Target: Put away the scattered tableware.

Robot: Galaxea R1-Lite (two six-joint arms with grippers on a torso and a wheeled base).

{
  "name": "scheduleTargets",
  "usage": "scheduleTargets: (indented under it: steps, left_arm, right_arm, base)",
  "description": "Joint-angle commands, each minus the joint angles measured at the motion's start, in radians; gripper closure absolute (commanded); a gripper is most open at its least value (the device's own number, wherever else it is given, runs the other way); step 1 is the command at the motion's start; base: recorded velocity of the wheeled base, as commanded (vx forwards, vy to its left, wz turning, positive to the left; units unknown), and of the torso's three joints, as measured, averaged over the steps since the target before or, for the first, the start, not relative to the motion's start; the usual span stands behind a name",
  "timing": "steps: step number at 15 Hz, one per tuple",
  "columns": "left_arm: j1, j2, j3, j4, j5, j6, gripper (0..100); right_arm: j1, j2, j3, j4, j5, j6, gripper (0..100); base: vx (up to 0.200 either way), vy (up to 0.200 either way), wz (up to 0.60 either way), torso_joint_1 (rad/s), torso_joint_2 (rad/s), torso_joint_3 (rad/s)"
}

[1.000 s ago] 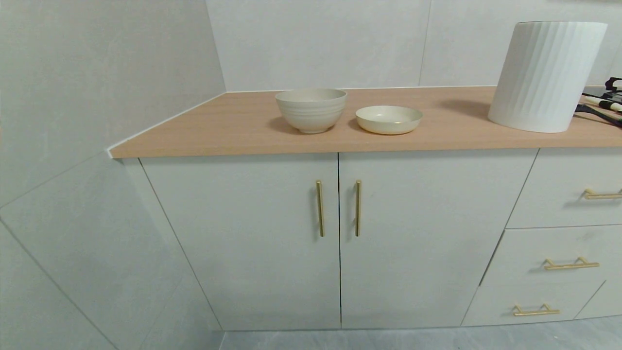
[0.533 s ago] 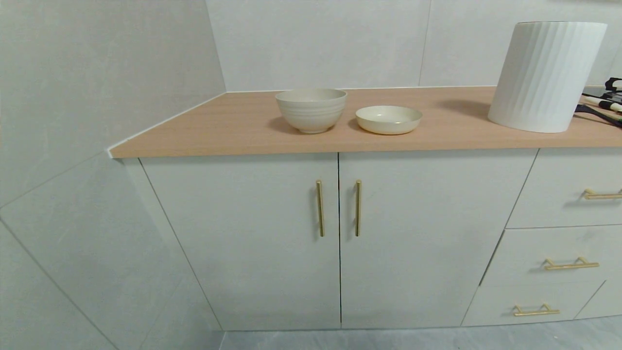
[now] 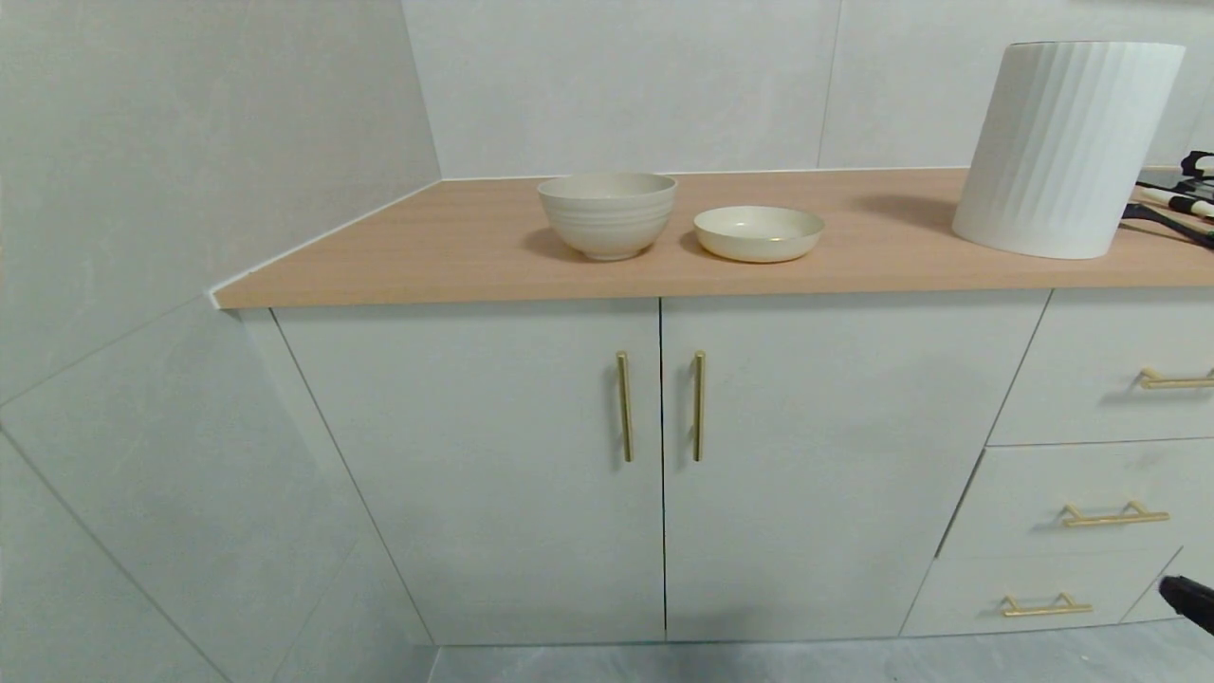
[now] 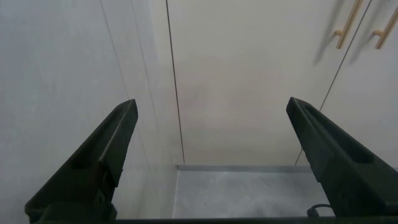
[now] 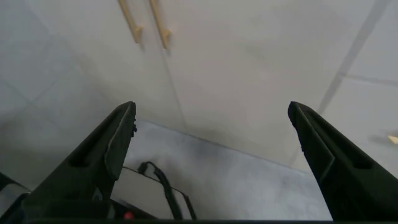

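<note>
Down low before the cupboard, the left gripper (image 4: 210,107) has its jaws released and spread wide, with nothing between them. They face the lower part of the left cupboard door (image 4: 249,81) and a strip of grey floor (image 4: 236,193). It is the same for the right gripper (image 5: 210,107): its jaws are released and hold nothing, and they point at the doors below the two brass bar handles (image 5: 160,25). Both grippers are well below the tableware.

Up on the bench (image 3: 427,256) stand the two pieces to put away: a deep ribbed bowl (image 3: 607,213) and, just beside it on the right, a shallow dish (image 3: 759,232). They seem not to touch. Both are upright and look empty. I judge them stiff, smooth and rather light, so they could slip, and they may chip if knocked. For the bowl, the best hold seems to be one jaw inside the rim and one outside. The dish is low with a flaring wall, so the pinch on its rim must be shallow and careful.

The bench is a flat wood-look board in a corner of pale tiled walls (image 3: 190,142). Farther right stands a tall white ribbed container (image 3: 1067,147), then some dark utensils (image 3: 1176,204). Below the bench the double doors are closed, and so are the drawers (image 3: 1110,370) at the right. I suppose a door must be opened first.
</note>
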Motion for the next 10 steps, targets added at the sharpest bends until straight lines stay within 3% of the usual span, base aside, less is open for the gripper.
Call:
scheduleTargets:
  steps: [1,4,7,10]
  left_arm:
    - [0.001,0.000,0.000,0.000,0.001,0.002,0]
    - [0.000,0.000,0.000,0.000,0.000,0.002,0]
    - [0.000,0.000,0.000,0.000,0.000,0.002,0]
    - [0.000,0.000,0.000,0.000,0.000,0.002,0]
  right_arm:
    - [0.124,0.396,-0.067,-0.213,0.004,0.002,0]
    - [0.216,0.688,-0.164,-0.381,0.002,0.021,0]
    - [0.309,0.906,-0.369,-0.394,0.001,0.165,0]
    - [0.374,1.004,-0.468,-0.401,0.004,0.169,0]
  base:
    - [0.000,0.000,0.00,0.000,0.00,0.000]
    - [0.000,0.000,0.00,0.000,0.00,0.000]
    - [0.000,0.000,0.00,0.000,0.00,0.000]
    - [0.000,0.000,0.00,0.000,0.00,0.000]
